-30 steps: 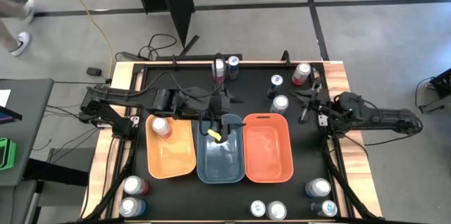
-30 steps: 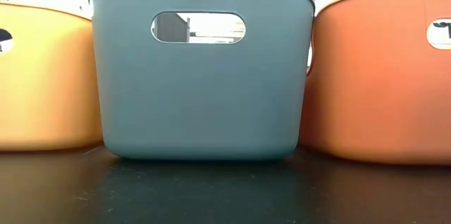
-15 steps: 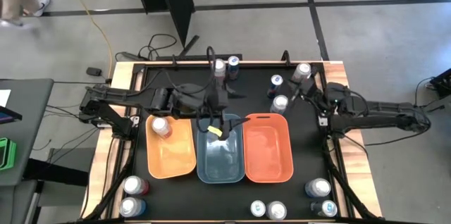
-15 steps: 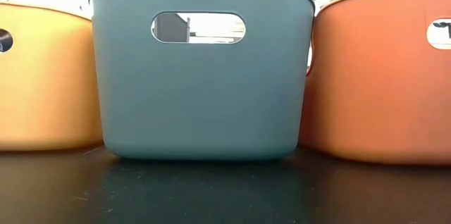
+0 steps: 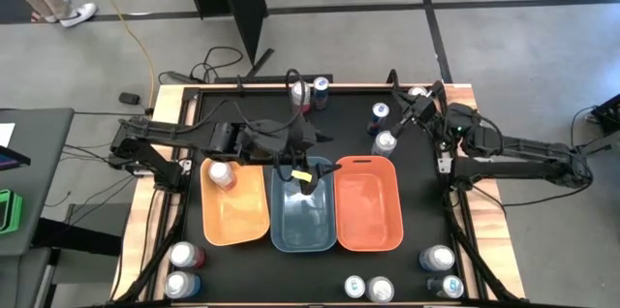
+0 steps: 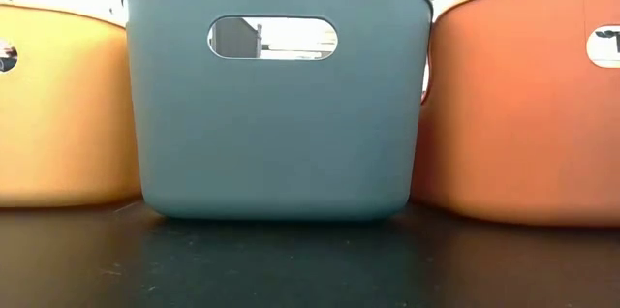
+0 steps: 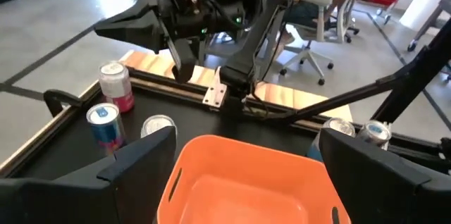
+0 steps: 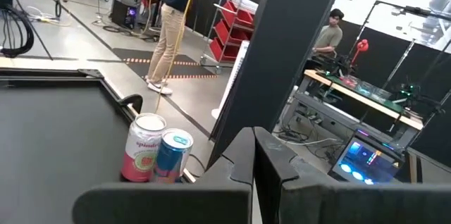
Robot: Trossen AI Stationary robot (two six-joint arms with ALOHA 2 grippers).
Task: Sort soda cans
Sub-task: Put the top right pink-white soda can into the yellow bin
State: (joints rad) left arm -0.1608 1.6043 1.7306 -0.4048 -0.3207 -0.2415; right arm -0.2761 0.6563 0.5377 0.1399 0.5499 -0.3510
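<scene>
So far I'm hovering my spread left gripper [image 5: 308,174] over the blue bin [image 5: 303,231]; only one can [image 5: 221,173] is sitting in the orange bin [image 5: 235,222], the rest on the bench [image 5: 407,201].

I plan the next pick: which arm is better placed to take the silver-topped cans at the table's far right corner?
The right. Its gripper hangs directly beside the silver-topped metal cans there, while the left gripper sits over the blue plastic bin, farther from them.

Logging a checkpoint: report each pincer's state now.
Left pincer: open, holding nothing, above the bins.
Right pincer: shut, holding nothing; it is by the cans at the table's far right.
</scene>
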